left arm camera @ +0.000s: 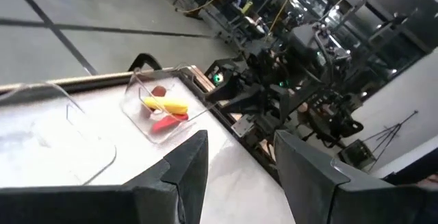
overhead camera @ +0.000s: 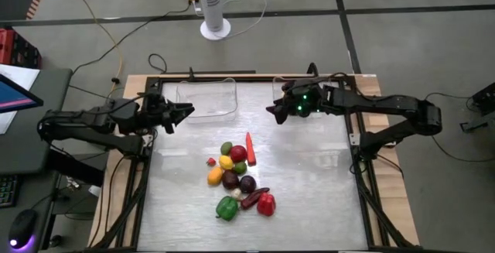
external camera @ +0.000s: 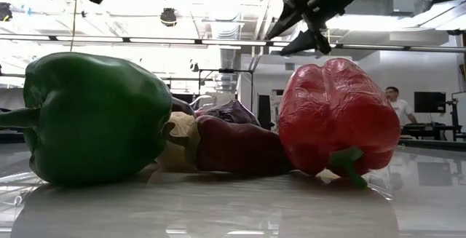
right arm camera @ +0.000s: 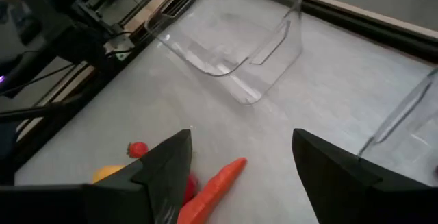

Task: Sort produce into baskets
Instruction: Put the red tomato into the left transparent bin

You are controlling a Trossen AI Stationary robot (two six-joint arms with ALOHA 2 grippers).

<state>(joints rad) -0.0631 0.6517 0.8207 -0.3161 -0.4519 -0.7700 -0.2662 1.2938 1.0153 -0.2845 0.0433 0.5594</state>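
The produce lies in a heap point(overhead camera: 236, 177) at the table's middle: a green pepper point(overhead camera: 227, 207), a red pepper point(overhead camera: 266, 203), a dark purple piece point(external camera: 240, 147), round red and yellow pieces, and a long orange-red piece point(overhead camera: 250, 148) at the far side. One clear basket point(overhead camera: 207, 98) stands empty at the far left. The other clear basket point(left arm camera: 161, 107) stands under my right arm and holds a yellow piece and red pieces. My left gripper point(overhead camera: 182, 114) is open and empty beside the left basket. My right gripper point(overhead camera: 274, 110) is open and empty, above the table between the two baskets.
A small red piece point(overhead camera: 210, 161) lies alone left of the heap. The low view shows the green pepper point(external camera: 95, 118) and the red pepper point(external camera: 338, 114) close up. A dark frame edges the table. A person point(external camera: 397, 103) stands far back in the room.
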